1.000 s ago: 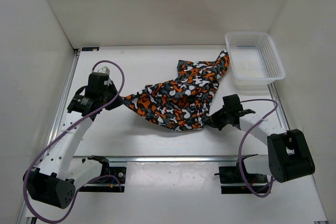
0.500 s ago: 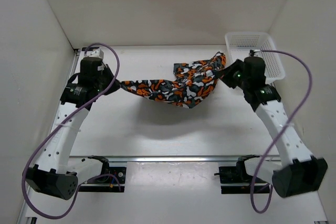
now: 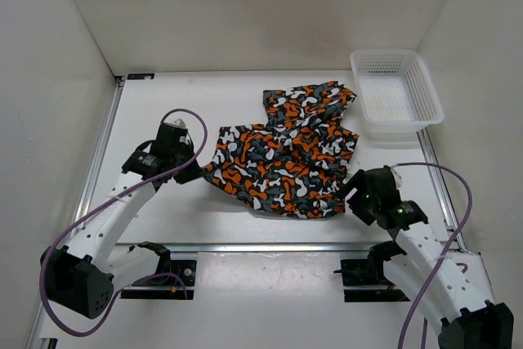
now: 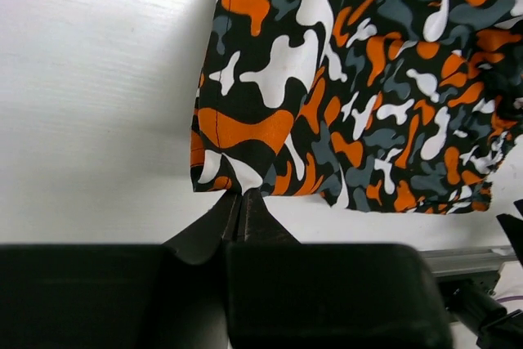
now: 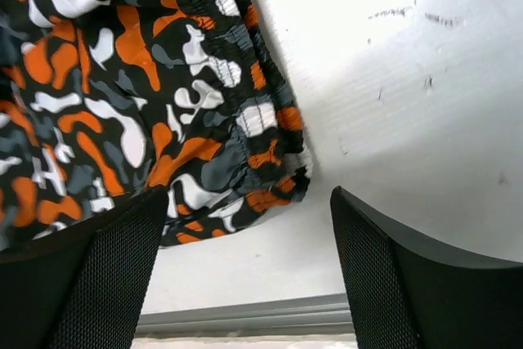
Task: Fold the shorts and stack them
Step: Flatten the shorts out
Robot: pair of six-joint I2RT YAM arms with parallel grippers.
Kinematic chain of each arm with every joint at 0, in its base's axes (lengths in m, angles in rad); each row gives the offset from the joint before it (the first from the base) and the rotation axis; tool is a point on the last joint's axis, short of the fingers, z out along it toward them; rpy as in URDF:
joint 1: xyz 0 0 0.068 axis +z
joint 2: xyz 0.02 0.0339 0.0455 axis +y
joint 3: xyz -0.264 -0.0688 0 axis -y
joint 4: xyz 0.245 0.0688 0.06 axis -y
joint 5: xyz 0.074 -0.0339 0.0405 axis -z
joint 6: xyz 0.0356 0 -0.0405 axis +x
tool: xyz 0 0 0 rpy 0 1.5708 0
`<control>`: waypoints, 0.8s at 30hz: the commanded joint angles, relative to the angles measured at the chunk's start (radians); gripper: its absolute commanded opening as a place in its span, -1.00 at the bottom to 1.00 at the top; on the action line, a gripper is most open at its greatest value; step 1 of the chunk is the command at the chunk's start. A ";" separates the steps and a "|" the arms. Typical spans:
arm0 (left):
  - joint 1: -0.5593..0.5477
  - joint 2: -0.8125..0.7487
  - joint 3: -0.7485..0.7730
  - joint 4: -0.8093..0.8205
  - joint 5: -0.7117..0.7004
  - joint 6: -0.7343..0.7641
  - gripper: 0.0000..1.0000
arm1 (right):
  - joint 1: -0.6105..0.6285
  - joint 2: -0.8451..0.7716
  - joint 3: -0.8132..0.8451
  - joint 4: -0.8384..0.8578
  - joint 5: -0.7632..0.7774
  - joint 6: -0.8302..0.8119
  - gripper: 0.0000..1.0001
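- Though strung sagging in mid-air between both arms half a second ago, now spread on the white table (image 3: 163,104): the shorts (image 3: 286,157), rumpled but laid out wide, mid-table and right of centre.
- Since that earlier frame, pulled back toward the near edge: the right gripper (image 3: 350,192), then raised beside the white mesh basket (image 3: 396,91), now low at the near right corner of the shorts.
- Likewise brought nearer and lower: the left gripper (image 3: 196,172), now at the left corner of the fabric.
- Same spot as before for the basket, at the far right of the table; far right corner of the shorts close against its left wall, touching or just beside, cannot tell which; none of the fabric inside.
- Left gripper clenched on the shorts: in the left wrist view, jaws pinched together on the near hem corner, with the print fanning away from there across the table.
- Right gripper released, jaws standing wide: in the right wrist view, two dark fingers (image 5: 82,284) well apart with nothing held between them.
- Just ahead of that gap, flat on the table: the gathered waistband corner of the shorts, apparently clear of both fingers.
- Bare white table to the right of the waistband in that view.
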 commanded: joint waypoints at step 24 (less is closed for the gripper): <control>-0.020 -0.031 0.055 0.042 -0.017 -0.025 -0.79 | -0.018 0.196 -0.037 0.134 -0.119 0.319 0.15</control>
